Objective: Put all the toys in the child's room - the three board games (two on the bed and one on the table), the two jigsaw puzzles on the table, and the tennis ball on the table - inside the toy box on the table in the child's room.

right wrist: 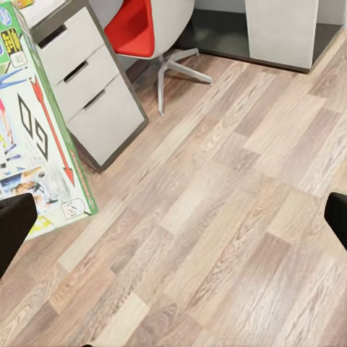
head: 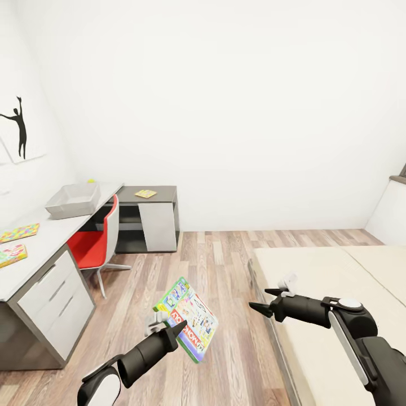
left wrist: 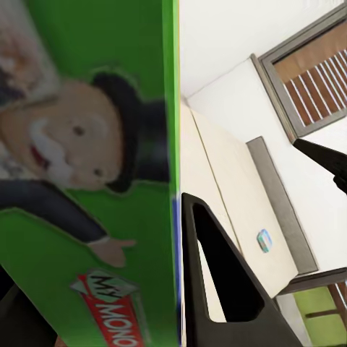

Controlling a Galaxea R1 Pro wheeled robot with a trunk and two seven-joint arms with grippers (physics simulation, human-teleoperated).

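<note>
Left gripper [head: 164,326] clamped on a white-green board game [head: 188,317], box held tilted over the wood-plank floor [head: 214,265] between table and bed; in the left wrist view the box's green printed face [left wrist: 87,181] sits hard against one dark finger [left wrist: 217,282]. Right gripper [head: 265,300] spread open, nothing between the fingers, hanging over the near edge of the bed [head: 327,282]. Toy box [head: 73,200] on the light grey table [head: 34,254], tennis ball [head: 90,181] just behind it. A jigsaw puzzle [head: 145,193] lies on the dark section. Nearer on the table: a second puzzle [head: 20,232] and another board game [head: 11,255] (both partly cut by the frame edge). Red chair [head: 93,245] tucked at the table.
</note>
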